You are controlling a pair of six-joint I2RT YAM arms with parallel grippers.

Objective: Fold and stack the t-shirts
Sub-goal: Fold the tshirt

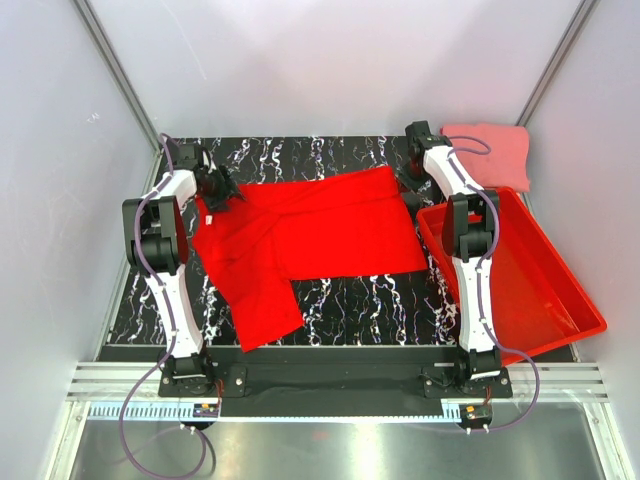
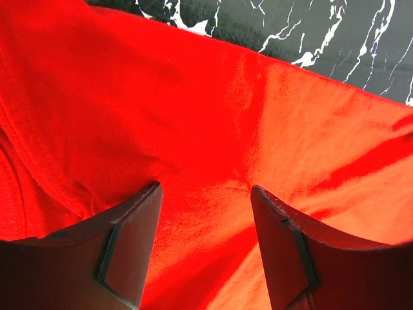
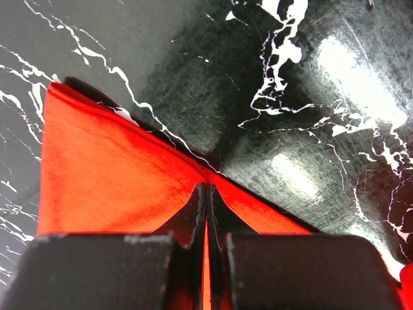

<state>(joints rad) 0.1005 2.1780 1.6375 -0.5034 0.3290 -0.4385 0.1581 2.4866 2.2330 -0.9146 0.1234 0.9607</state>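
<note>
I see a bright red t-shirt (image 1: 320,235) lying flat across the middle of the counter (image 1: 350,300). It is plain cloth, partly folded over itself. A broad band of it runs from the counter's left side toward its right, and a second flap angles down toward the counter's near left edge. Its far right corner is doubled over, and the right end effector (image 3: 206,194) pinches that fold tight. A salmon-pink t-shirt (image 1: 495,150) lies folded into a flat rectangle at the counter's far right corner, apart from the red one.
</note>
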